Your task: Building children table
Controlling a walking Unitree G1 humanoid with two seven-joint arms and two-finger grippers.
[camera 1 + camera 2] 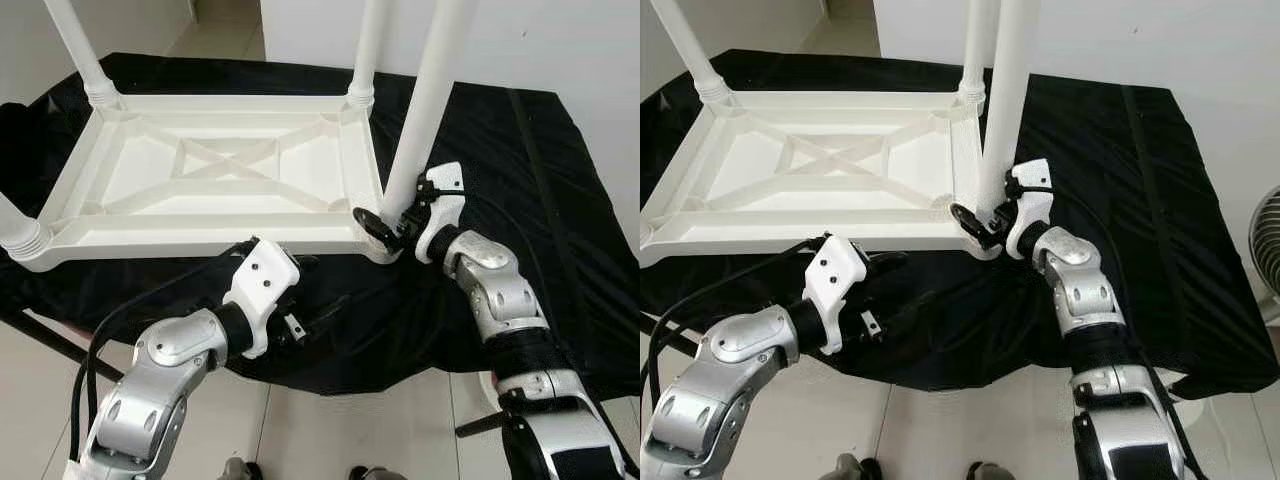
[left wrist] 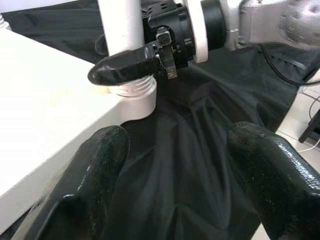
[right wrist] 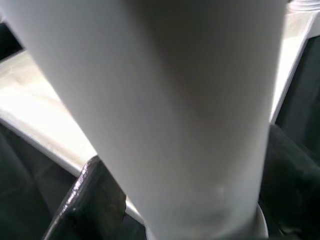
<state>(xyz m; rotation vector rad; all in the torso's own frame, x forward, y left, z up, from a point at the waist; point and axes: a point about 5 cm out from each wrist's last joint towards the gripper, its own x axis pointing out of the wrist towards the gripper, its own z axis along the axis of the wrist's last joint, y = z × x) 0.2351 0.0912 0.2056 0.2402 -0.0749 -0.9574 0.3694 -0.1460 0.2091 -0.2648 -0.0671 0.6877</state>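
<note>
Gripping the upright leg (image 1: 425, 110) above the upturned table (image 1: 215, 175), right pincer (image 1: 395, 225) clamps; left pincer (image 2: 175, 180) gapes.

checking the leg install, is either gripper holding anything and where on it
The right gripper is shut on the white table leg near its base, just above the corner socket of the upturned tabletop. The left gripper is open and holds nothing.

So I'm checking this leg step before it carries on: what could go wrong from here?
The right hand grips the table leg low, near its corner socket; the tall leg may lean and seat crooked. The upturned tabletop lies on loose black cloth and could slide, since the open left hand hangs beside its edge, not bracing it.
</note>
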